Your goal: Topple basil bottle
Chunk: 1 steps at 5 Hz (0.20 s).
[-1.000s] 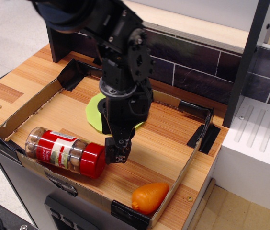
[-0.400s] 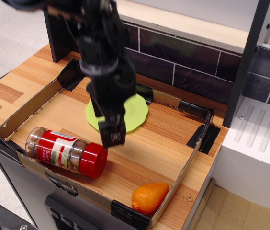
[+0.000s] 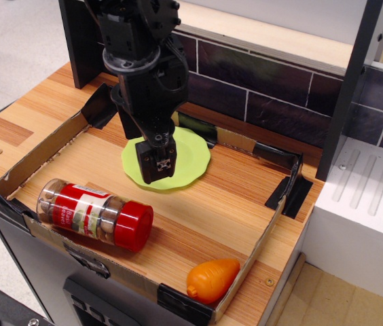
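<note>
The basil bottle (image 3: 93,215) lies on its side at the front left of the cardboard tray (image 3: 39,151), red lid pointing right. It is a clear jar with a red-and-white label and brownish contents. My gripper (image 3: 157,165) hangs above the lime green plate (image 3: 191,159), up and to the right of the bottle, well apart from it. Its fingers are together and hold nothing.
An orange carrot toy (image 3: 212,278) lies at the tray's front right corner. A dark tiled wall (image 3: 266,88) runs behind the tray, a black post (image 3: 348,88) stands at the right, and a white ribbed rack (image 3: 375,197) sits beyond it.
My gripper has lifted away from the bottle's lid and moved up and back, over the green plate. The bottle lies in the same spot.
</note>
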Available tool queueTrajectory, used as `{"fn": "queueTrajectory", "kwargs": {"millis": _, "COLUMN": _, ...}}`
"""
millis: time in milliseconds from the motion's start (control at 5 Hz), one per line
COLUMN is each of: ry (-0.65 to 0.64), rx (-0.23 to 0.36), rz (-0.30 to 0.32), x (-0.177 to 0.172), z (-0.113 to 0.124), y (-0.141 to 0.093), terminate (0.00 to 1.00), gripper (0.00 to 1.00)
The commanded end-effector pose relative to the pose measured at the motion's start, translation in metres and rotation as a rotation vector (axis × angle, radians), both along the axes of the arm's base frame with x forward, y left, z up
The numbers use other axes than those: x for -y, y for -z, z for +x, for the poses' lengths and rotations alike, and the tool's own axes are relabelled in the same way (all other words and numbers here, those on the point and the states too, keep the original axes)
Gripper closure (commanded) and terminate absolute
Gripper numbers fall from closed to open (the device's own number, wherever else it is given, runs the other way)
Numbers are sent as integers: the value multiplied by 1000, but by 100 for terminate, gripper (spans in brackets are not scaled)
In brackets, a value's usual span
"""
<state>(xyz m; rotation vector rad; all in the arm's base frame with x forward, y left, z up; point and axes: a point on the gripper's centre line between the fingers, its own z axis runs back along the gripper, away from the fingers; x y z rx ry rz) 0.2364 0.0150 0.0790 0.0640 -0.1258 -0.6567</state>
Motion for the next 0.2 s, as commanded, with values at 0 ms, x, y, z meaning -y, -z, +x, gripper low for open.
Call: {"fn": "queueTrajectory", "kwargs": {"millis": 0, "ry": 0, "rx": 44, "rz": 7, "x": -1, "z": 8, "y": -12, "terminate": 100, "gripper": 0}}
